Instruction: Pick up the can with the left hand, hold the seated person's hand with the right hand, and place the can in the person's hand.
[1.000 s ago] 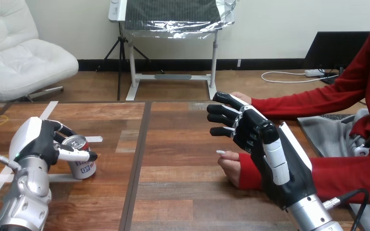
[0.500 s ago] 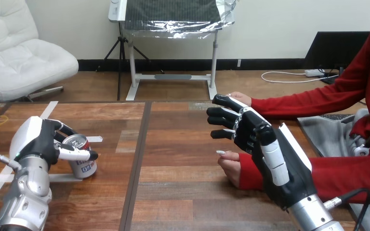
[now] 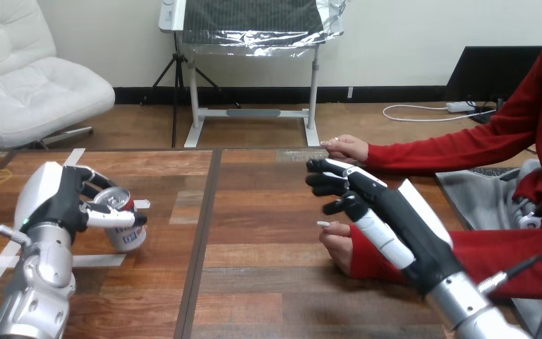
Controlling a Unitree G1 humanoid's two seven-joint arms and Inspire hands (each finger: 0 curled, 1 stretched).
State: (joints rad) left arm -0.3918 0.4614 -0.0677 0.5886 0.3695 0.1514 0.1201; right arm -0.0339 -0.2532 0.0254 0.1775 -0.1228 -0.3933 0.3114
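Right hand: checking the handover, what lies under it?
The person's lower hand and red sleeve lie beneath the right hand; whether they touch is hidden.

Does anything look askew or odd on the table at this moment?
Only the can: it sits tilted, not upright, in the left hand, whose fingers curl round it. Nothing looks spilled or damaged.
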